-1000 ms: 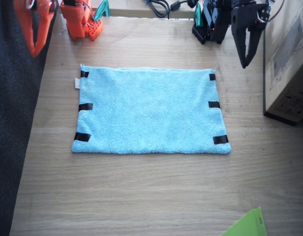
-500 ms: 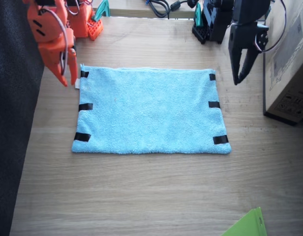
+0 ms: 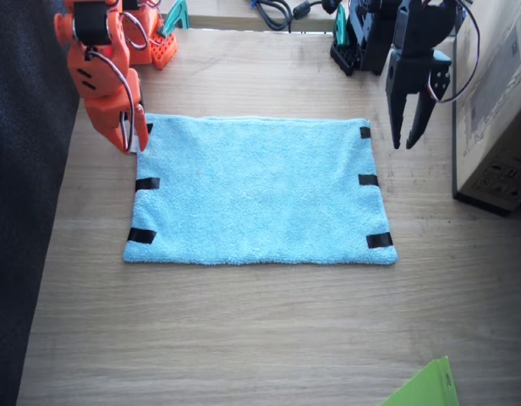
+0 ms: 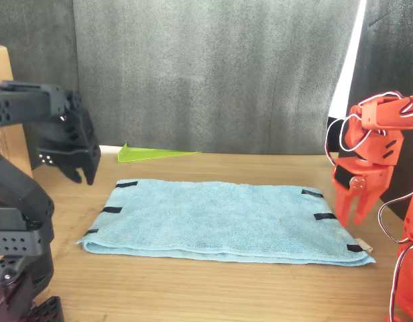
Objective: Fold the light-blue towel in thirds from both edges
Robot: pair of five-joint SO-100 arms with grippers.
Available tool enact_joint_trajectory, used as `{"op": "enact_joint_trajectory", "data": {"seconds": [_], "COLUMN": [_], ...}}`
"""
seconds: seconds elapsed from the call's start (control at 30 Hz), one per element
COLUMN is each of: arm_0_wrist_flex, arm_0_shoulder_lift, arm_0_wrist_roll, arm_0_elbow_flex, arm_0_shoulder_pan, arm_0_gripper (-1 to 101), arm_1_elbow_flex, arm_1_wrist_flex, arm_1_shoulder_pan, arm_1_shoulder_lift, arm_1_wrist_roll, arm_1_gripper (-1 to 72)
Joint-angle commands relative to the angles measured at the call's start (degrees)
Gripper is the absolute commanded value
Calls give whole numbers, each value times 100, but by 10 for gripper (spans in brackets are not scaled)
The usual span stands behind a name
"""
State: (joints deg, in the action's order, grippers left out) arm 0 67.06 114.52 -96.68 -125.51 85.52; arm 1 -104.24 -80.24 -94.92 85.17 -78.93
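Claw states were recorded: orange right claw (image 3: 128, 144) narrowly parted above the flat light-blue fluffy terry towel (image 3: 256, 190); black left claw (image 3: 410, 139) spread beside the opposite edge.

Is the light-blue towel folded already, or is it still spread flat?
Spread flat: the light-blue towel shows black tape strips along both short edges.
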Motion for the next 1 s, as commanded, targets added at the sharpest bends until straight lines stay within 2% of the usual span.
{"op": "enact_joint_trajectory", "data": {"seconds": [0.0,0.7,0.97], "arm_0_wrist_flex": [281,396,439], "arm_0_shoulder_lift": [-185,-721,-694], "arm_0_wrist_roll": [-97,70,105], "arm_0_elbow_flex": [422,-9,-132], "arm_0_shoulder_pan": [-18,-914,-914], "arm_0_gripper": [177,211,218], "arm_1_elbow_flex": [-26,26,26], "arm_1_wrist_flex": [-9,-26,-9], "arm_1_shoulder_pan": [-132,-97,-97], "arm_1_shoulder_lift": [53,9,-9], "arm_1_wrist_roll": [-97,-9,18], "arm_1_gripper": [145,148,150]}}
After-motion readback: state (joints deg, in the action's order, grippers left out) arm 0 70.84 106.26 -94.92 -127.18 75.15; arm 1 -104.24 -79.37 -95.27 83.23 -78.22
